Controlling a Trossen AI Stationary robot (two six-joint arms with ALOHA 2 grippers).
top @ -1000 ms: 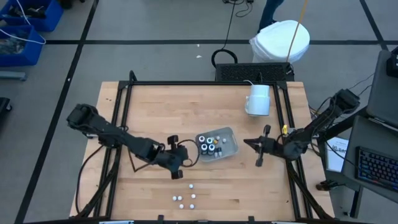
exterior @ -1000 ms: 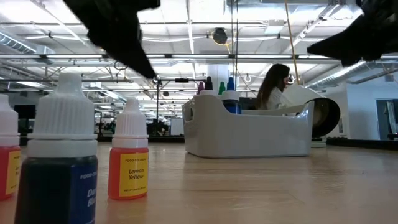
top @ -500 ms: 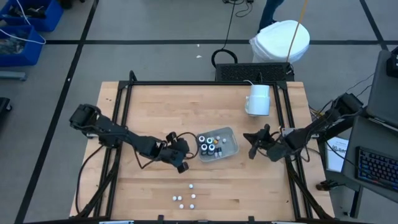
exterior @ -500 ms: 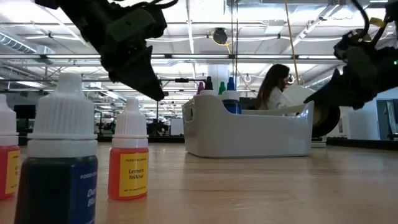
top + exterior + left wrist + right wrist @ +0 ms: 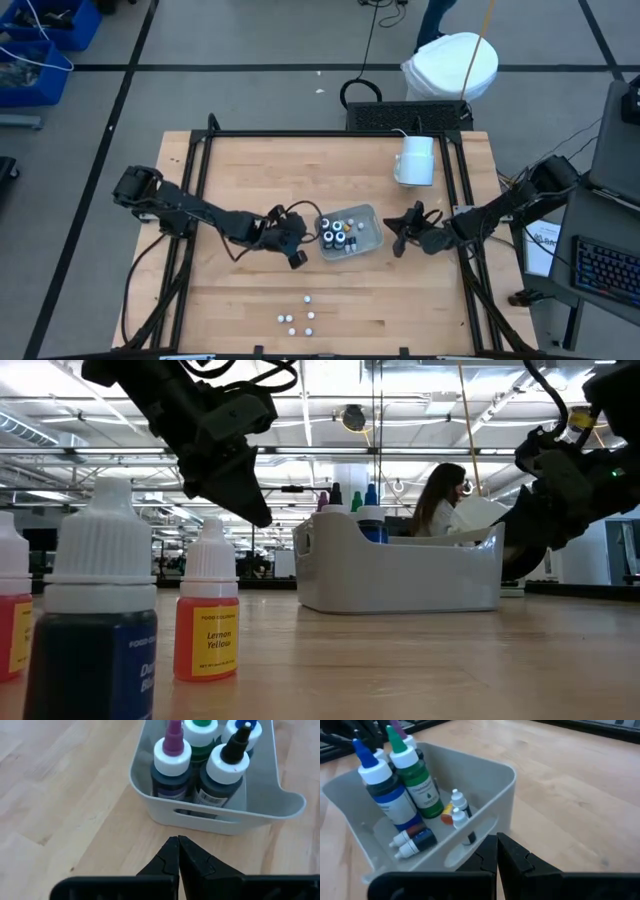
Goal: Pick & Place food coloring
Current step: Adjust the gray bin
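On the table's near edge: six small dropper bottles [image 5: 299,318] stand loose in a cluster, white caps up, well apart from the tray.
Close to the low camera: a lemon-yellow bottle [image 5: 208,603] and a dark blue bottle [image 5: 95,610] stand upright, with a red-bodied bottle [image 5: 10,605] at the picture's edge; ribbed white caps, printed labels.
In the tray: the pale plastic tray [image 5: 372,213] at mid-table already holds four taller bottles with coloured nozzles [image 5: 172,762] upright at one end, and small dropper bottles [image 5: 412,841] lying or leaning at the other.
Left gripper: the left gripper [image 5: 178,851] hangs just beside the tray's handled wall, fingers pressed together, holding nothing.
Right gripper: the right gripper [image 5: 496,852] hovers at the tray's opposite wall, fingers likewise pressed together and empty.
Step in hand: seemingly between placements; both arms are at the tray, none carrying a bottle.
Next move: likely one arm swings toward the loose cluster, spreads its fingers and comes down over one cap without knocking its neighbours.
Farther off: a white mug [image 5: 416,160] stands near the table's far edge.
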